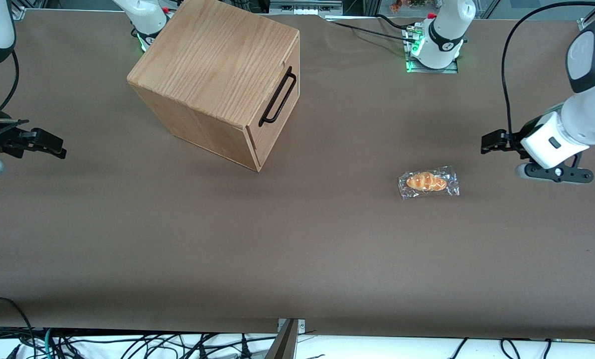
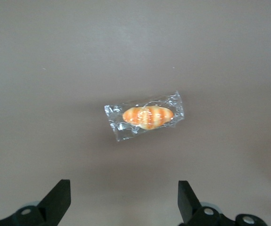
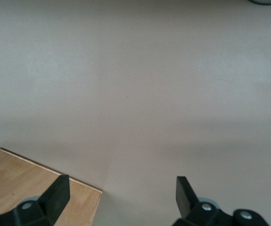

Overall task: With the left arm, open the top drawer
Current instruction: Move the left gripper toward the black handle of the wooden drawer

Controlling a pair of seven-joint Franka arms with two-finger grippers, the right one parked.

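The oak cabinet [image 1: 213,65] stands toward the parked arm's end of the table, turned at an angle. Its top drawer [image 1: 276,89] sits flush with the cabinet front, and a long black bar handle [image 1: 278,97] runs along it. My left arm's gripper [image 1: 492,142] hovers above the table near the working arm's end, well away from the handle. In the left wrist view the gripper [image 2: 123,200] is open, its two black fingertips [image 2: 60,195] wide apart, with the wrapped bread roll on the table beyond them.
A bread roll in a clear wrapper [image 1: 428,182] [image 2: 147,117] lies on the brown table [image 1: 297,249] between my gripper and the cabinet, a little nearer the front camera than both. A corner of the cabinet's top [image 3: 27,183] shows in the right wrist view.
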